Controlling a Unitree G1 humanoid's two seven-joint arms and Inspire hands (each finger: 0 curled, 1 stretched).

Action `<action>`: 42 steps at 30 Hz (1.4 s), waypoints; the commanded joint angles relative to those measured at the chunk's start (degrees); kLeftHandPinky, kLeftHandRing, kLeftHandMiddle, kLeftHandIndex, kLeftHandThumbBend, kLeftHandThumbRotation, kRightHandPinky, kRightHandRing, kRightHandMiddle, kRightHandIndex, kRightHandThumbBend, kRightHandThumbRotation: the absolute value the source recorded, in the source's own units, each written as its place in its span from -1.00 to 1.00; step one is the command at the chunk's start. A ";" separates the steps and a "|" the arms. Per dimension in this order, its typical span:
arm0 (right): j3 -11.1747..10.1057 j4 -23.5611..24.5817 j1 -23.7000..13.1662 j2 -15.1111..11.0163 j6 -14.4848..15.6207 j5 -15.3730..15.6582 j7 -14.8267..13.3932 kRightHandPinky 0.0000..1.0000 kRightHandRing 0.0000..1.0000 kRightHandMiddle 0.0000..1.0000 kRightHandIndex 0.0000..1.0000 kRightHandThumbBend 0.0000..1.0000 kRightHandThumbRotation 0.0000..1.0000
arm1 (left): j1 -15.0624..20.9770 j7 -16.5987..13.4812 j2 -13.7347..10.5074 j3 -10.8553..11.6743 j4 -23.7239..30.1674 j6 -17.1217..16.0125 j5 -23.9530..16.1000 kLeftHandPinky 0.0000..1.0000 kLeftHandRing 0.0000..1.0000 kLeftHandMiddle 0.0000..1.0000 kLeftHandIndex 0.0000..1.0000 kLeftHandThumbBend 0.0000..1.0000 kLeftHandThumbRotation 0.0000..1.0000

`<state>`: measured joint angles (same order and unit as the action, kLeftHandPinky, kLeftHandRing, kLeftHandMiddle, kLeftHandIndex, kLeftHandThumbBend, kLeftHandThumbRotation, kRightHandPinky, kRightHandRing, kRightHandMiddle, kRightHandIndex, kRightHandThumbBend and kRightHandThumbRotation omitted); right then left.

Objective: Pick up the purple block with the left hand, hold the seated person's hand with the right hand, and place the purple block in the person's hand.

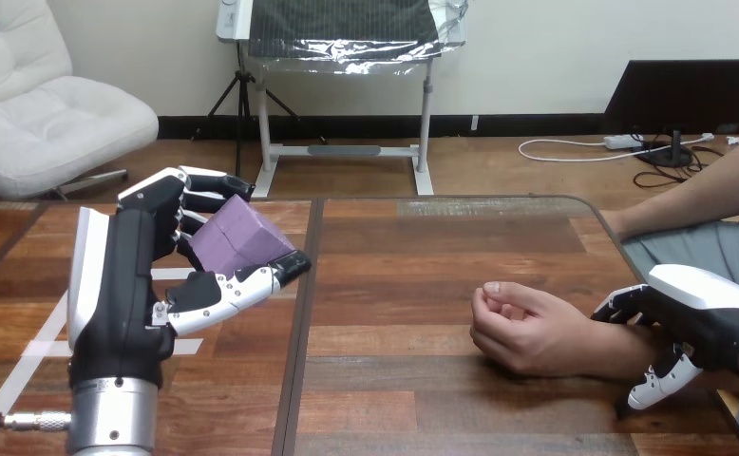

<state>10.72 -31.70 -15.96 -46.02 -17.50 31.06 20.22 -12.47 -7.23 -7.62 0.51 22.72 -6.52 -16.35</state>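
The left hand (130,280) grips the smooth, boxy purple block (240,239) at the left, above the brown wooden table (423,256). The right hand (696,318) wraps round the person's wrist (601,344), near right.

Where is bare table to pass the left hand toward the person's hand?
Bare table lies between the purple block in the left hand and the person's hand, and beyond that hand to the far edge. Crowded at right: the right hand grips the person's wrist.
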 commanded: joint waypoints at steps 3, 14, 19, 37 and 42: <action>4.10 -5.00 2.33 4.62 1.11 -0.49 2.75 0.05 0.22 0.32 0.41 0.58 -0.81 | 1.85 0.08 0.36 0.21 0.91 -1.51 0.29 -0.50 -0.38 -0.25 -0.19 0.44 -1.00; 4.59 -7.12 1.78 5.27 0.88 -0.19 2.70 0.09 0.24 0.33 0.35 0.64 -0.81 | 1.53 0.33 0.80 0.28 1.72 -0.63 0.58 -0.50 -0.38 -0.25 -0.19 0.43 -1.00; 4.70 -7.64 1.67 5.55 1.20 -0.24 2.66 0.06 0.20 0.30 0.31 0.66 -0.83 | 1.47 0.29 0.85 0.35 2.04 -0.36 -0.05 -0.50 -0.38 -0.25 -0.19 0.44 -1.00; 5.18 -10.70 0.40 6.99 1.41 -0.39 2.71 0.01 0.13 0.25 0.23 0.78 -0.98 | 1.39 0.69 1.06 0.71 1.74 -1.05 0.44 -0.49 -0.36 -0.24 -0.19 0.41 -1.00; 5.20 -11.36 0.22 7.45 0.88 -0.20 1.70 0.01 0.12 0.22 0.20 0.83 -1.00 | 1.48 0.78 1.16 0.80 1.26 -1.40 1.00 -0.49 -0.36 -0.24 -0.19 0.41 -1.00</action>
<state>11.53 -38.20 -19.48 -44.03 -17.12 31.02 20.32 -13.09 -6.49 -6.75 0.90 22.74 -6.71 -16.11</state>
